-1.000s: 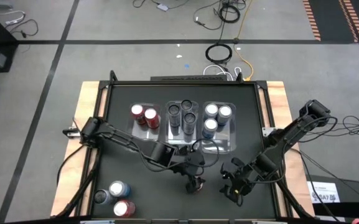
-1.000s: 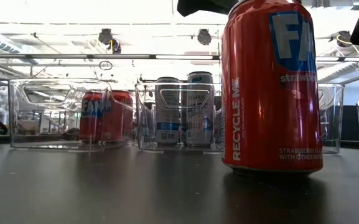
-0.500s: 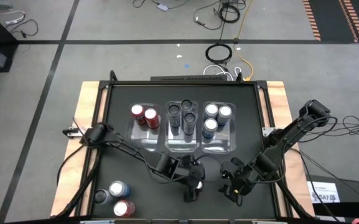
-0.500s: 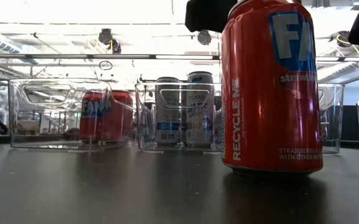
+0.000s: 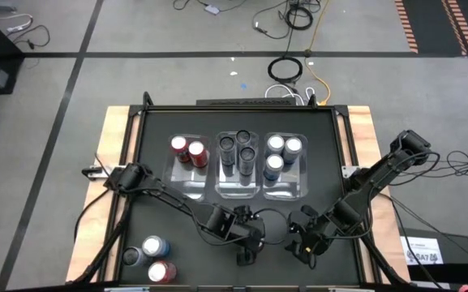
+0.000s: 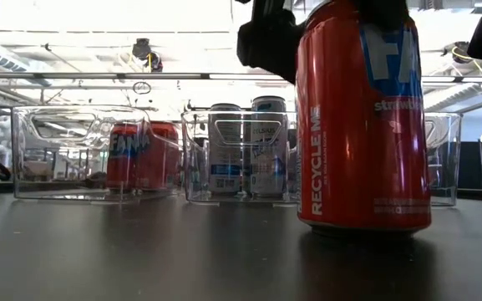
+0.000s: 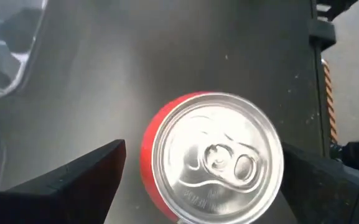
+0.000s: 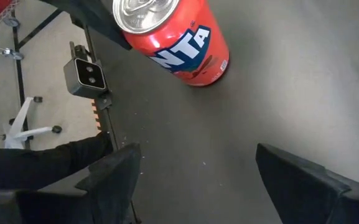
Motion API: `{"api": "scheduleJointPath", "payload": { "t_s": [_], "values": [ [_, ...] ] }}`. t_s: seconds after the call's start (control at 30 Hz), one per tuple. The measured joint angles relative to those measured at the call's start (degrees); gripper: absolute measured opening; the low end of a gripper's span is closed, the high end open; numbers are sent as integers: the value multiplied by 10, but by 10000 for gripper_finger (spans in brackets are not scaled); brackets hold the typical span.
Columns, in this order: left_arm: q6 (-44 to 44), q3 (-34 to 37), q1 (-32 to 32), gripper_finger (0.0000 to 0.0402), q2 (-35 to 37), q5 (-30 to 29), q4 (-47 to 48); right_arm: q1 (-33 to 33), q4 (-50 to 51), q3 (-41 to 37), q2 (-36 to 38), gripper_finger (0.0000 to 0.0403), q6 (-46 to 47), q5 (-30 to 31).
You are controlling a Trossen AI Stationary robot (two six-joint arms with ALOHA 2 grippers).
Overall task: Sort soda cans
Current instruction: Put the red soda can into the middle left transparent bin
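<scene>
From above, the left end effector hangs spread over the upright red can near the counter front, bins behind; level, that can stands with its top partly hidden by dark fingers; left wrist: open fingers straddle its top, axis vertical; the right end effector, open, waits beside.

My two arms are matte black, jointed, with thin black cables looping alongside; wedge-shaped dark fingers.
</scene>
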State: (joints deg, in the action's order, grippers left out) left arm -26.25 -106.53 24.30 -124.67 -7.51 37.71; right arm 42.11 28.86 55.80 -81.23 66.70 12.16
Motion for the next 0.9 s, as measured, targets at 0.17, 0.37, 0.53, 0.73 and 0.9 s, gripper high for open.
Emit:
{"api": "scheduleJointPath", "payload": {
  "t_s": [0.17, 0.37, 0.53, 0.73, 0.9],
  "values": [
    [0, 0, 0, 396, -17, 0, 20, 0, -1, 0, 0, 311, 1, 0],
    [0, 0, 0, 368, -18, 0, 16, 0, -7, 0, 0, 311, 1, 1],
    [0, 0, 0, 323, -18, -2, 3, 0, -8, 0, 0, 311, 1, 14],
    [-4, 0, 0, 308, -18, 4, 2, 0, -8, 0, 0, 311, 2, 18],
    [-6, 0, 0, 320, -18, 5, 4, 0, -9, 0, 0, 311, 6, 18]
  ]
}}
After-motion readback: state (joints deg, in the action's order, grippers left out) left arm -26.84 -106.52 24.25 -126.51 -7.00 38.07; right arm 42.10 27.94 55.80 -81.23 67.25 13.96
